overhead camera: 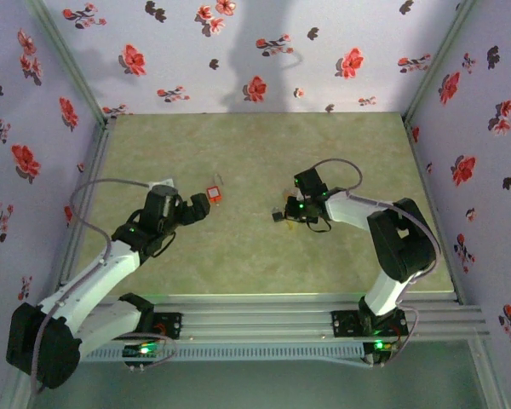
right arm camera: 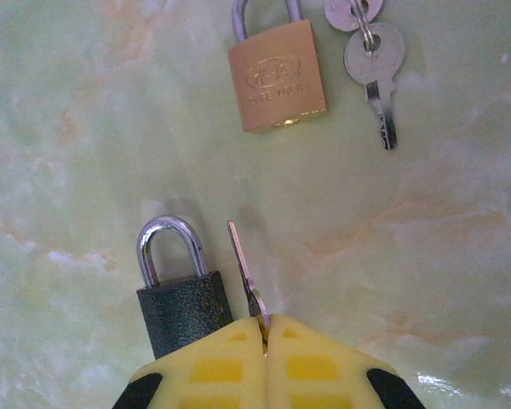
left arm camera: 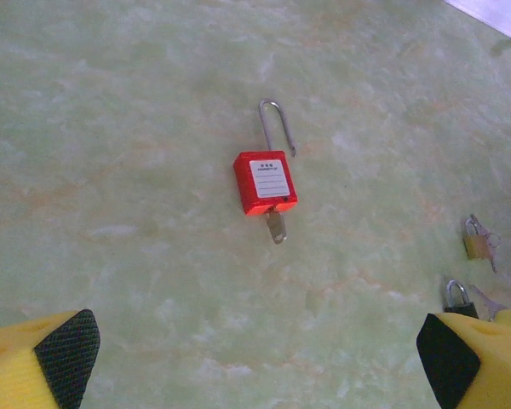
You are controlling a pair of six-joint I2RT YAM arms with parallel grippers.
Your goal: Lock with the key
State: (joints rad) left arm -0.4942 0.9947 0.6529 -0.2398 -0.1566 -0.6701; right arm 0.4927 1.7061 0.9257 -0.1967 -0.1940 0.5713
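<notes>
at clenched right pincer (right arm camera: pixel 266 336): key (right arm camera: pixel 242 260) gripped, just beside black padlock (right arm camera: pixel 183 311); left pincer (left arm camera: pixel 257 356) released.

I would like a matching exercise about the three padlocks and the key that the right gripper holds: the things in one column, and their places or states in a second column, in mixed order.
Things
1. red padlock
2. brass padlock
3. black padlock
4. thin key

Places or states
A. pinched in the shut jaws of the right gripper
B. lies beside a ring of keys
C. shackle swung open
D. close beside that gripper, shackle closed

Pairs: 1-C, 2-B, 3-D, 4-A
</notes>
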